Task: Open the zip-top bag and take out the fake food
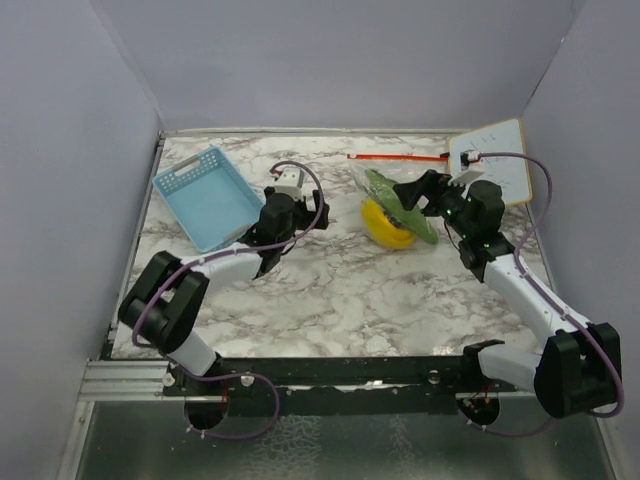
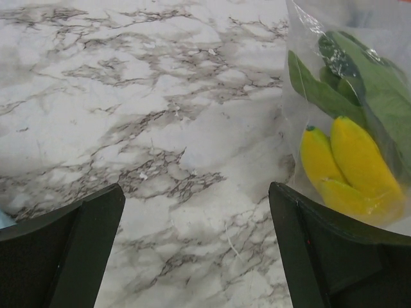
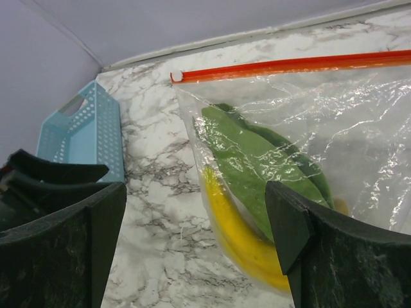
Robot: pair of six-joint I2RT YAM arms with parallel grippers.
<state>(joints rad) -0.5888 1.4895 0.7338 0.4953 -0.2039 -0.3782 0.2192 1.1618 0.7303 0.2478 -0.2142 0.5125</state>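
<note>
Top external: both jaws gape empty near the zip-top bag (image 1: 398,172) of fake food (image 1: 388,228).

blue basket (image 1: 212,205), white card (image 1: 505,150), marble table (image 1: 340,290)

The marble-patterned table (image 1: 330,300) carries three items. The zip-top bag (image 1: 385,185) rests on it. The light-blue basket (image 1: 208,197) sits well left of the bag. The white board (image 1: 492,160) lies just right of the bag.

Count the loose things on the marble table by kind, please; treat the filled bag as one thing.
Light-blue mesh plastic basket: 1
Clear floppy zip-top bag with orange-red zip strip: 1
White flat rectangular board: 1
Total: 3
</note>
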